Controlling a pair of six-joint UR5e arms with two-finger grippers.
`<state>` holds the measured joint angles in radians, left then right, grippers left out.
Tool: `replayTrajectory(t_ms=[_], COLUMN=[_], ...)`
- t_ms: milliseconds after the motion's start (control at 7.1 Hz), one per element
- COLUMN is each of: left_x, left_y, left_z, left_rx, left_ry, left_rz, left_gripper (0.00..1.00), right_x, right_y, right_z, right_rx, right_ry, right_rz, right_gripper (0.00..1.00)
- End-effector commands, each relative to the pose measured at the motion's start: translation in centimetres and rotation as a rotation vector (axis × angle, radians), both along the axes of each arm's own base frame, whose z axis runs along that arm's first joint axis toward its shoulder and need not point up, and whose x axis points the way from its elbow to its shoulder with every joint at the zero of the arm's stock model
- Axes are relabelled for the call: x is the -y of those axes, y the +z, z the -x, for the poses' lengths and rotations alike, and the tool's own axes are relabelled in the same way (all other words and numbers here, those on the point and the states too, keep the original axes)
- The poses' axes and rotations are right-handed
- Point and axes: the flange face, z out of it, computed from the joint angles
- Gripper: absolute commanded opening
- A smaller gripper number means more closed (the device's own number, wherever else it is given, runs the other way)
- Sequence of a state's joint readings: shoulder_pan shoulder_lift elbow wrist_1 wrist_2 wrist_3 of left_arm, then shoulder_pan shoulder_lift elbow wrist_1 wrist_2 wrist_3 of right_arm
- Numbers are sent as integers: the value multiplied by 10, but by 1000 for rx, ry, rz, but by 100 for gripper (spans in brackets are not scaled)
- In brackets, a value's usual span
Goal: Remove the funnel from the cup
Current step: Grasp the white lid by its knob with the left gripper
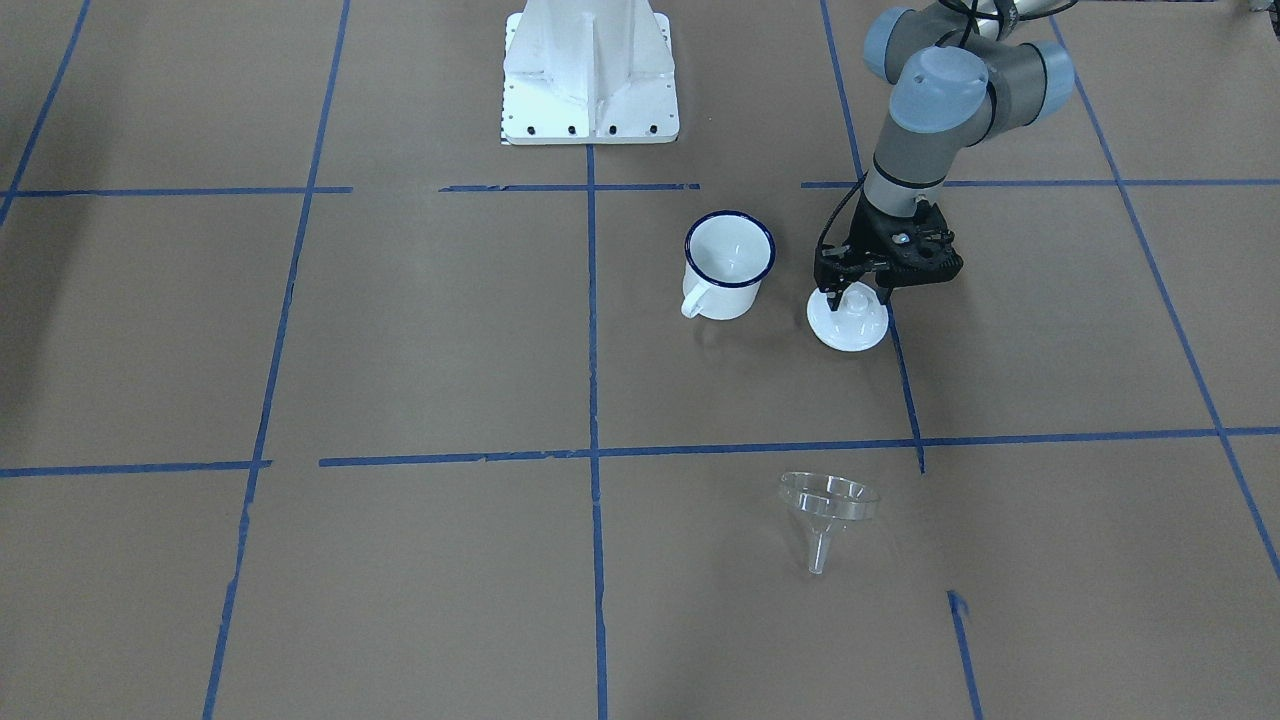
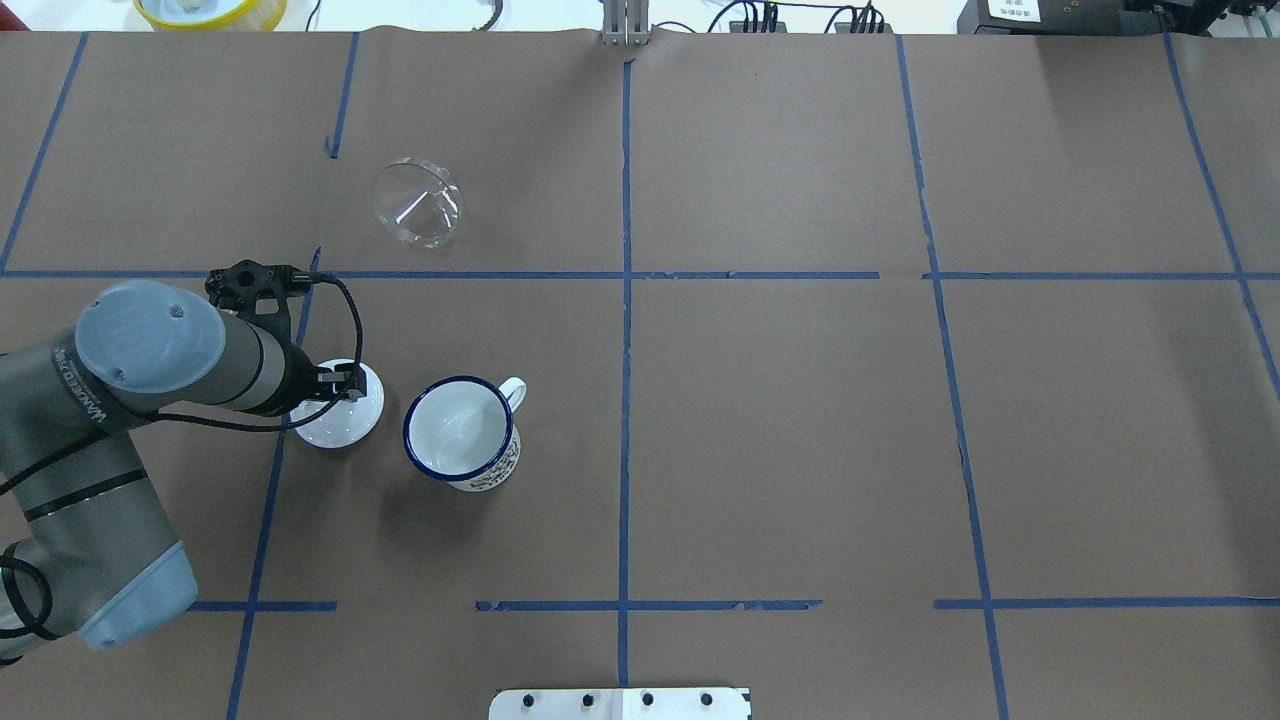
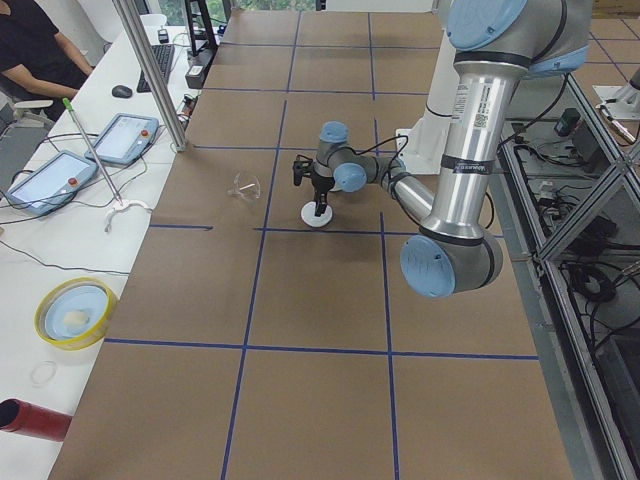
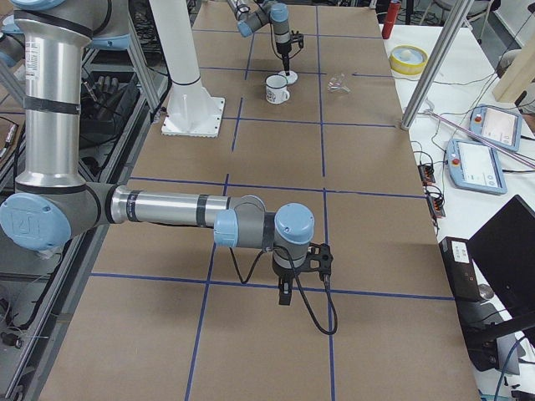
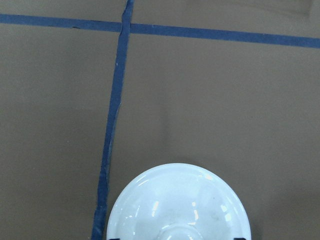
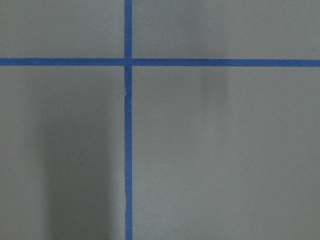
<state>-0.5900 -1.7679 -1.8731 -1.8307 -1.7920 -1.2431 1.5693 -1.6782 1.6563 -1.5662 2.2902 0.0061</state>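
The clear funnel (image 1: 828, 500) lies on its side on the brown paper, spout toward the operators' side, well apart from the cup; it also shows in the overhead view (image 2: 415, 203). The white enamel cup (image 1: 728, 265) with a dark blue rim stands upright and empty (image 2: 462, 432). My left gripper (image 1: 853, 292) is down over a white round lid (image 1: 848, 325) beside the cup, its open fingers on either side of the lid's knob. The left wrist view shows the lid (image 5: 177, 205) just below the camera. My right gripper (image 4: 285, 297) hangs far from these things; I cannot tell whether it is open or closed.
Blue tape lines (image 2: 626, 300) divide the paper-covered table (image 2: 800, 450) into squares. The white robot base (image 1: 590, 75) stands behind the cup. Operator tablets (image 3: 45, 180) and a yellow bowl (image 3: 75, 312) lie on the side bench.
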Motion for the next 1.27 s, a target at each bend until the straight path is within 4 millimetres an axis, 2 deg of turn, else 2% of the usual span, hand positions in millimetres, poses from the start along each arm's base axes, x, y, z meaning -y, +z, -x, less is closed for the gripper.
replayTrajectory(t_ms=[0,1128], left_x=[1,2], left_y=[-8,-4], left_z=[4,-2], left_rx=[-11,0], left_ry=[-2,19], left_rz=[-9,-18], left_gripper=[61,59], right_x=[0,0], right_y=[0,0], right_z=[0,0], right_rx=[0,0], right_ry=[0,0], right_rz=[0,0], right_gripper=[100,100])
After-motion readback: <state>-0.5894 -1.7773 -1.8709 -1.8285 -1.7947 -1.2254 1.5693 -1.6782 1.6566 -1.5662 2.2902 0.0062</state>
